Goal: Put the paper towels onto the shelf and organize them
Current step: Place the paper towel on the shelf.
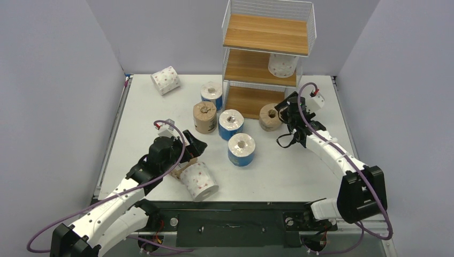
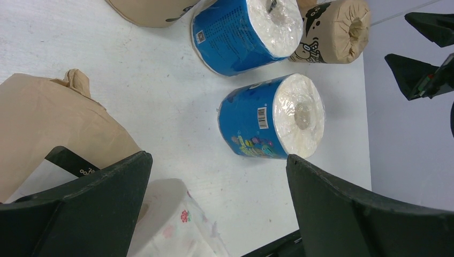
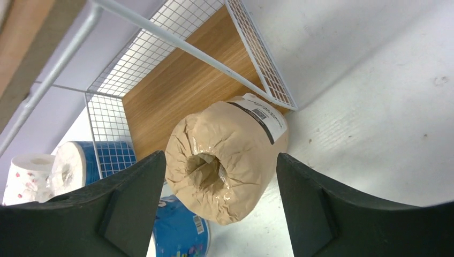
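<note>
Right claw (image 3: pixel 219 156) released: fingers spread either side of the brown kraft-wrapped paper towel roll (image 3: pixel 235 134), not gripping it. The roll stands on end at the front lip of the bottom board of the white wire shelf with wooden boards (image 1: pixel 266 33); cannot tell whether the board carries it.

Risk: standing on end, it may tip over, or a finger may nudge it.

Left claw (image 2: pixel 218 159) wide open, empty.

White matte table (image 1: pixel 160 118), faintly scuffed. Plain pale walls around it.

Crumpled kraft roll (image 2: pixel 48 123) beside one finger of left gripper (image 2: pixel 217 158): cut by frame edge, lower part behind finger. Dotted roll (image 2: pixel 171 225) under fingers: runs off bottom edge. Blue roll (image 3: pixel 179 233) beyond right gripper (image 3: pixel 219 155): mostly behind labelled kraft roll (image 3: pixel 230 134); label print perhaps barcode, unreadable.
</note>
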